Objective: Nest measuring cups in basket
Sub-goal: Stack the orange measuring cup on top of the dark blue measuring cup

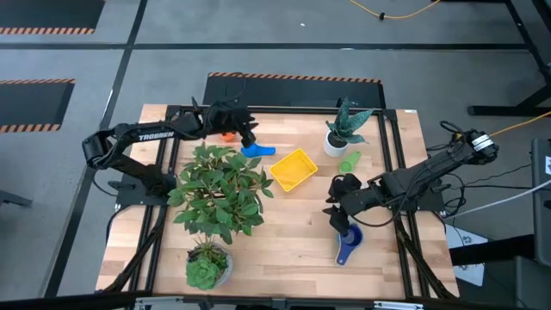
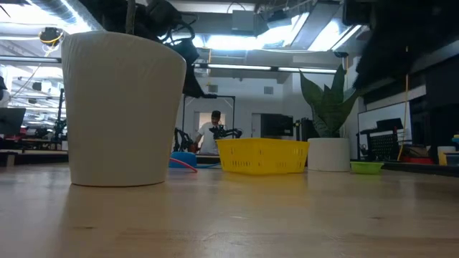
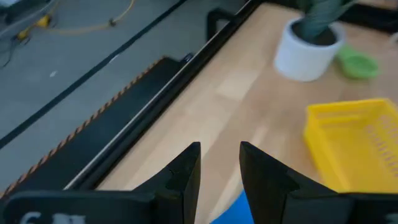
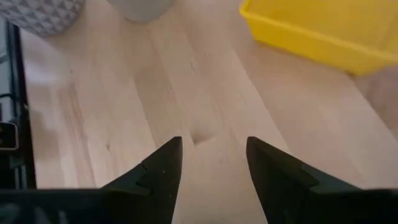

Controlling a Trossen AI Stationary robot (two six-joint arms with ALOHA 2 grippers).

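My worry on the left: the leafy plant (image 1: 219, 189) crowds the left gripper (image 1: 249, 135), so a swing could snag foliage. Its fingers stand apart, empty, well above the table near the light blue cup (image 1: 257, 151). The basket (image 1: 294, 169) sits mid-table, empty. My right gripper (image 1: 341, 226), parted and empty, hovers just beside the dark blue cup (image 1: 348, 244).
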